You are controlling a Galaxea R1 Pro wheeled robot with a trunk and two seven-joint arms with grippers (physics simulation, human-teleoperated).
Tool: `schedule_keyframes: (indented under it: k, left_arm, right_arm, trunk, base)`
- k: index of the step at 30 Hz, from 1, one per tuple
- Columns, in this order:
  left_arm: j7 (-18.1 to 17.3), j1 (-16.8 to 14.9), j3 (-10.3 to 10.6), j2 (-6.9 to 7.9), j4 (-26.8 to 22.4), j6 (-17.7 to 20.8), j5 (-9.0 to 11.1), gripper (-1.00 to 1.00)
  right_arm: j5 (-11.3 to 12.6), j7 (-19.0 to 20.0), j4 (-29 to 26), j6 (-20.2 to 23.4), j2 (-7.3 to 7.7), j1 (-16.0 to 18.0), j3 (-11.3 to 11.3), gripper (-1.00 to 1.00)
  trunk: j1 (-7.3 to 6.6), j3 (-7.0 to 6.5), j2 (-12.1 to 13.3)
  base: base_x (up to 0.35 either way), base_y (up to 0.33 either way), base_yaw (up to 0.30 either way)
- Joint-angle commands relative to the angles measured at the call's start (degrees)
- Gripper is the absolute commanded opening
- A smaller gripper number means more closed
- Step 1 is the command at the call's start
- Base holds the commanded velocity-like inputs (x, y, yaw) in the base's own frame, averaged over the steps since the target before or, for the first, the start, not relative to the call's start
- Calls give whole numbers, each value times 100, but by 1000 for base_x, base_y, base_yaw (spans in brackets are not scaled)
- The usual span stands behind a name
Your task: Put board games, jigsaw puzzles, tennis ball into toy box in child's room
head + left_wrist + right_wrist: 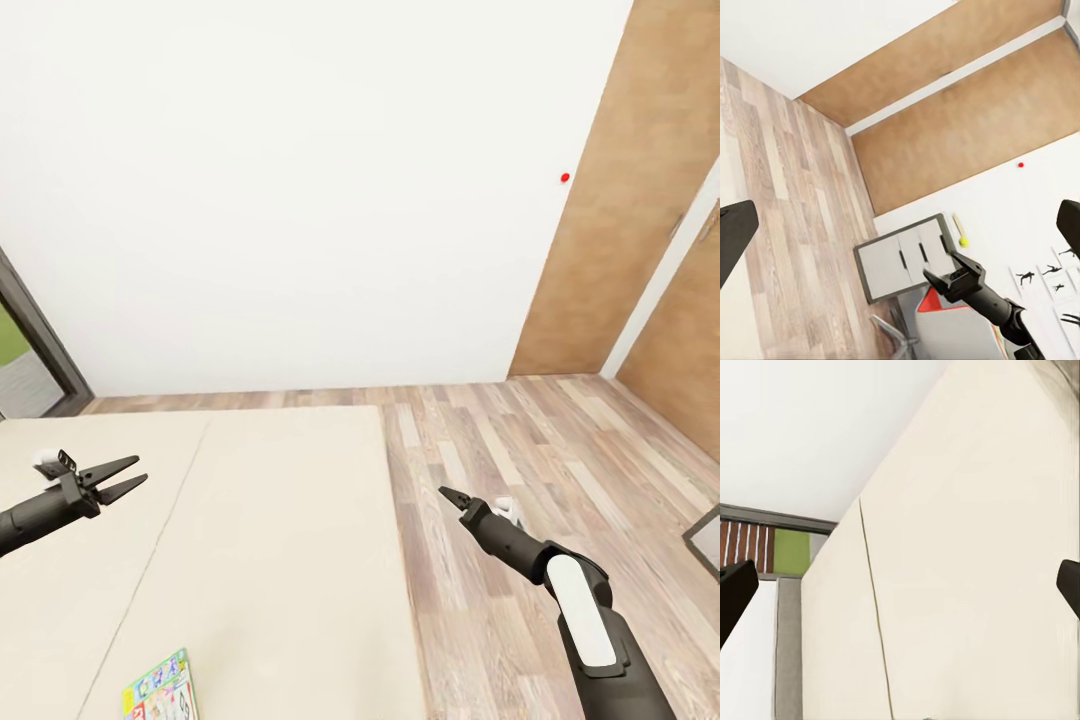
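A cream-covered bed (250, 560) is lying before the robot in the child's room, with a white wall (300, 180) rising behind it and a wood-plank floor (520, 450) running along its right side. One of the board games (160, 690), a flat box printed in bright colours, is resting on the bed at the near edge of the head view, well apart from both arms. The left gripper (128, 476) is hovering over the left part of the bed, its fingers (112, 467) standing wide apart and holding nothing. The right gripper (446, 495) is reaching out over the floor just beside the bed; its fingers are appearing close together in the head view, yet how far they are parted cannot be told, and nothing is showing between them. In the left wrist view the right gripper (937, 279) is appearing in front of a pale surface (911, 259) edged in dark grey, near a red-and-white chair (945, 319) and black silhouette posters (1042, 277) on the wall. A small red dot (565, 178) is marking the wall beside a brown wooden panel (620, 200).
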State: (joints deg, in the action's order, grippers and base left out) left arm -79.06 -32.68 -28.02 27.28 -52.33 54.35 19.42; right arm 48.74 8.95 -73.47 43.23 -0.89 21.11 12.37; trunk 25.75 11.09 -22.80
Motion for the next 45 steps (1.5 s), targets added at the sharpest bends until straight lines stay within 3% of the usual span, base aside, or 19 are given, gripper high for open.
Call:
schedule_keyframes:
  k: [1, 12, 15, 22, 45]
  left_arm:
    - [-13, -3, -1, 3, 5, 58, 10, 100]
    - [14, -2, 21, -32, 12, 51, 2, 100]
    - [12, -2, 27, -37, 12, 51, 6, 100]
    - [6, -1, 26, -40, 12, 49, 1, 100]
    - [-1, 30, 25, -23, 93, 72, 17, 100]
  right_arm:
    - [-23, 32, -1, 40, -7, 7, 20, 100]
    - [-23, 48, 211, 58, 8, 7, 30, 100]
    - [13, 90, 612, 52, 16, 7, 194, 100]
    - [36, 105, 814, 59, 21, 7, 435, 100]
    - [-7, 32, 776, 54, 4, 7, 390, 100]
  trunk:
    - [3, 19, -12]
    - [3, 93, -12]
    - [3, 112, -12]
    - [3, 130, -12]
    - [3, 131, -12]
  base:
    - [0, 22, -169]
    - [-40, 130, -135]
    - [-5, 134, 13]
    - [-1, 119, 30]
    - [-30, 90, 1]
